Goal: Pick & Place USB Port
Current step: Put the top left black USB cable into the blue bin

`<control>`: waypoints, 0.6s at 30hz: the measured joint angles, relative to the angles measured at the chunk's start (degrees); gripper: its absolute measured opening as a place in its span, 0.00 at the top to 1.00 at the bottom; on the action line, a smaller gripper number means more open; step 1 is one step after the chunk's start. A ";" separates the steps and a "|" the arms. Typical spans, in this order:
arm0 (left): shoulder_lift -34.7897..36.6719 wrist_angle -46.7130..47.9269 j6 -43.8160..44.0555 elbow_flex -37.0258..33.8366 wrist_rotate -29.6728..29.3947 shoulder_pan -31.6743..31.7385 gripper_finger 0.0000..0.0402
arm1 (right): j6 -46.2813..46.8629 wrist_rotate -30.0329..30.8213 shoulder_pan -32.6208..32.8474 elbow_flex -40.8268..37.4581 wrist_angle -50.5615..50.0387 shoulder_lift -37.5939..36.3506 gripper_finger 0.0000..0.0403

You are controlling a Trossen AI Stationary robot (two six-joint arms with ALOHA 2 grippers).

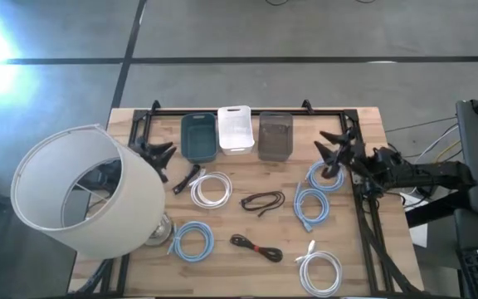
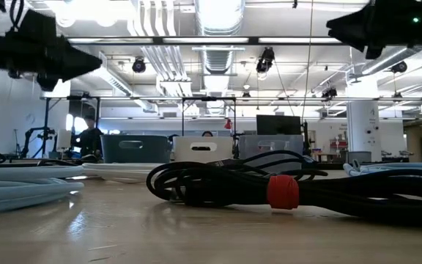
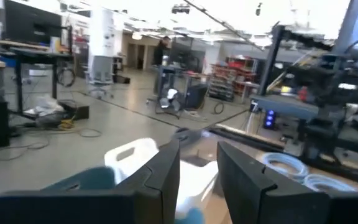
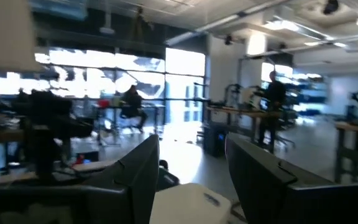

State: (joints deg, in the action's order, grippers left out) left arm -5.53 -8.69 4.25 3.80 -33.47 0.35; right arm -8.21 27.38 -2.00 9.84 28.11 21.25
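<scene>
Pre-grasp stage: left gripper (image 3: 197,180) and right gripper (image 4: 188,177) both parted, empty, raised above wooden slatted table (image 1: 363,266); next, descent onto a coiled cable.

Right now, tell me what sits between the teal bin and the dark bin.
The white bin stands between the teal bin and the dark bin, seen in the high view.

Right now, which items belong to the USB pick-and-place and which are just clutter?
Job (likely): black coiled cable with red tie, white coiled cable, light-blue coiled cable; teal plastic bin, white plastic bin, grey plastic bin; left gripper and right gripper, open, waiting by the bins.
Lying about: large white lampshade on the table's left.
</scene>
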 joint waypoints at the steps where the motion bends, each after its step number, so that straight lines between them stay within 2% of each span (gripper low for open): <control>1: -0.88 1.04 0.39 1.28 -0.18 0.02 0.73 | -0.23 0.95 -0.40 1.32 -1.28 1.63 0.55; 5: -6.66 9.68 3.39 6.29 -0.90 0.17 0.73 | -2.23 1.16 -2.37 6.48 -6.60 8.86 0.57; 13: -21.04 28.28 18.06 13.71 0.73 0.30 0.73 | -0.97 1.16 -8.30 16.73 -9.78 24.69 0.58; 18: -27.80 33.65 27.77 15.26 10.55 0.30 0.73 | 1.96 1.19 -10.77 22.61 -14.70 33.15 0.58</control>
State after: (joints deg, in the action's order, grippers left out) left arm -33.34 24.96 32.02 19.06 -22.92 0.65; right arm -6.25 28.57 -12.77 32.45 13.41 54.40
